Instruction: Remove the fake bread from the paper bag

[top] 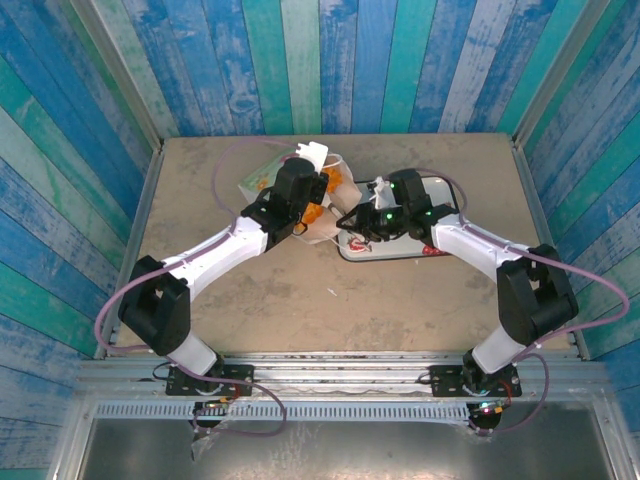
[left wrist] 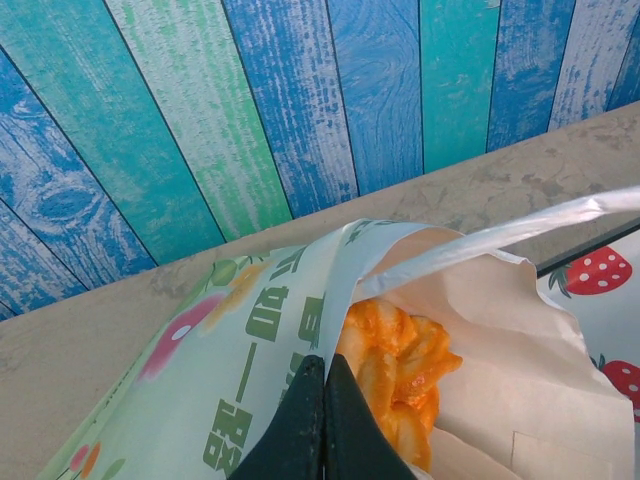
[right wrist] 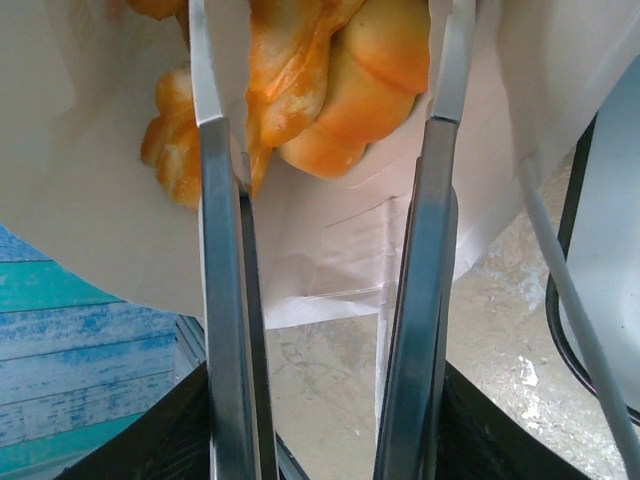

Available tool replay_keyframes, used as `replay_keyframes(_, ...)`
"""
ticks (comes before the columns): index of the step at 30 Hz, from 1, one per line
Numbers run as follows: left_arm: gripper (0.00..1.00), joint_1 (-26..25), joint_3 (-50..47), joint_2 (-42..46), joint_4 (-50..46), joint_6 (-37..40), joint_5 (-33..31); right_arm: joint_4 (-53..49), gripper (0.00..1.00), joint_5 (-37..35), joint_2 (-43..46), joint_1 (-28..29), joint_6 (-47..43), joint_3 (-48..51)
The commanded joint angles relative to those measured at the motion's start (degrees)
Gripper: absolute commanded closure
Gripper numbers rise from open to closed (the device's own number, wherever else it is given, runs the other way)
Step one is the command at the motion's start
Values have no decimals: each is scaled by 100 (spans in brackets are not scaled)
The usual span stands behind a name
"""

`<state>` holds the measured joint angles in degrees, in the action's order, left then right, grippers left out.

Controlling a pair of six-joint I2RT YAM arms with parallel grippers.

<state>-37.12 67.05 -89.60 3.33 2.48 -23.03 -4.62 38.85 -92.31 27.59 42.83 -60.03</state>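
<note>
paper bag (top: 258, 182): is lying on its side on the table. The outside is showing pale green with green lettering and fruit pictures (left wrist: 250, 340), and the inside is showing plain white.
fake bread (left wrist: 400, 360): is sitting inside the paper bag, bunched just within its mouth. The pieces are looking glossy, golden-orange. One is twisted and flaky-looking, another is a smooth rounded bun (right wrist: 360, 70).
left gripper (left wrist: 322, 405): jaws are pressing fully together at the top rim of the paper bag's mouth, pinching the paper edge, just beside the bread.
right gripper (right wrist: 320, 120): is reaching into the paper bag's mouth. The metal fingers (right wrist: 220, 250) are standing partway apart, straddling the bread. The tips are running out of frame, so I cannot tell whether they are clamping it.
handle (left wrist: 520, 232): a thin white strip is stretching across the paper bag's mouth.
strawberry-print tray (top: 400, 252): is sitting just beside the paper bag's mouth.
</note>
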Motion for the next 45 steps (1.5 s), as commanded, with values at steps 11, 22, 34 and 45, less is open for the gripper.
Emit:
replay_keyframes(11,100,-32,221,360,-25,-493,-702,173,81,150,116,157,-108,-220)
replay_keyframes(22,100,-32,336,200,-184,-749,-1138,-498,94,-38,617,334,-570,-272)
replay_keyframes(34,100,-31,375,163,-172,-785,-1239,-1222,99,-208,1041,334,-1080,-342)
replay_keyframes(45,100,-14,380,156,-177,-723,-1428,-2126,99,-737,1677,240,-1475,-456)
